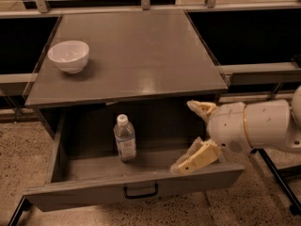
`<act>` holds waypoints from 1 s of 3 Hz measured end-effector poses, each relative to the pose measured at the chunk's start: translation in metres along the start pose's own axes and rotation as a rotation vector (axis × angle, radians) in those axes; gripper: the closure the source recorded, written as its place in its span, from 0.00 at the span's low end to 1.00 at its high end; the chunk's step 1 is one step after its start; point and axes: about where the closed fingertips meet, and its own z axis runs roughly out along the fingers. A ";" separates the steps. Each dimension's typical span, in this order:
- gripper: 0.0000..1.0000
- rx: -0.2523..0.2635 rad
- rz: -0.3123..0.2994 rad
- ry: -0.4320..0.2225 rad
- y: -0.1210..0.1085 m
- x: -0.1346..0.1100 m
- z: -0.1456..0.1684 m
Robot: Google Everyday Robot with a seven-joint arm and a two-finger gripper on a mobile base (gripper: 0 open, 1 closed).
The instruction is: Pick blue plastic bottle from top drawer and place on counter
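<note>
The blue plastic bottle (124, 139), clear with a white cap and a pale label, stands upright inside the top drawer (84, 188), left of its middle. The drawer is pulled out, with its dark bar handle (139, 191) facing front. My gripper (192, 133) is over the right part of the drawer, to the right of the bottle and apart from it. Its cream fingers (198, 156) are spread open and hold nothing. The counter (141, 51) lies above the drawer.
A white bowl (69, 55) sits on the counter's left side. Dark shelving and metal rails (258, 70) flank the cabinet on both sides. A speckled floor (263, 197) lies below, with a dark leg at the right.
</note>
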 end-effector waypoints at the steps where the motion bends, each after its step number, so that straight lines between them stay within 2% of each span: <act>1: 0.00 -0.043 -0.007 -0.167 0.016 -0.014 0.021; 2: 0.00 -0.071 -0.041 -0.269 0.040 -0.028 0.031; 3: 0.00 -0.056 -0.081 -0.277 0.052 -0.044 0.034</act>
